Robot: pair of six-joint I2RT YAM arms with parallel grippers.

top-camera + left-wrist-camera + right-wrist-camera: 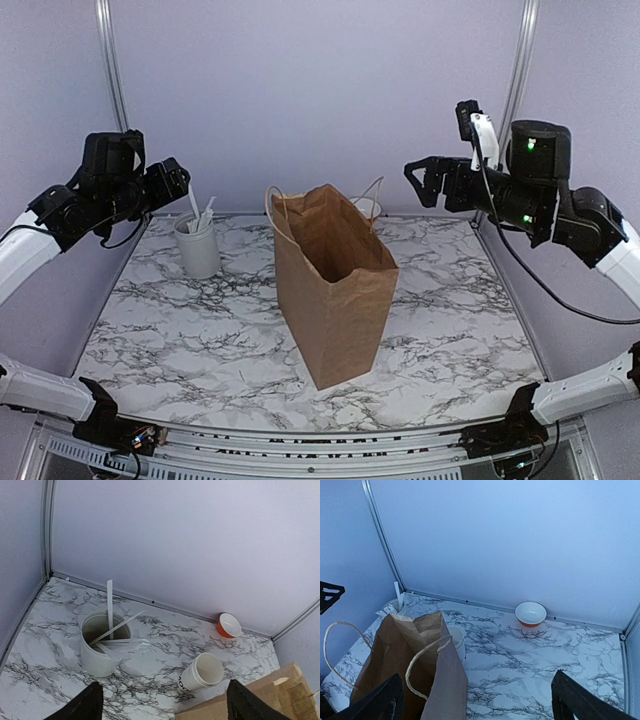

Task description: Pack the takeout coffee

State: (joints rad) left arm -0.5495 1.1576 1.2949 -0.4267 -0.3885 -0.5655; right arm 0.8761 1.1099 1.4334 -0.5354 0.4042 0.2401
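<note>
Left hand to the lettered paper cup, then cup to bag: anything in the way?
Nothing visible. The cup sits in open view of the left hand, just behind the bag; the utensil holder stands apart to its left. The bag's mouth is open.

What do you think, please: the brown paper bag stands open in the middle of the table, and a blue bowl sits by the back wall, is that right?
Only the colour is wrong: the bowl by the back wall is orange outside and white inside, as the right wrist view shows. The brown paper bag does stand open mid-table.
</note>
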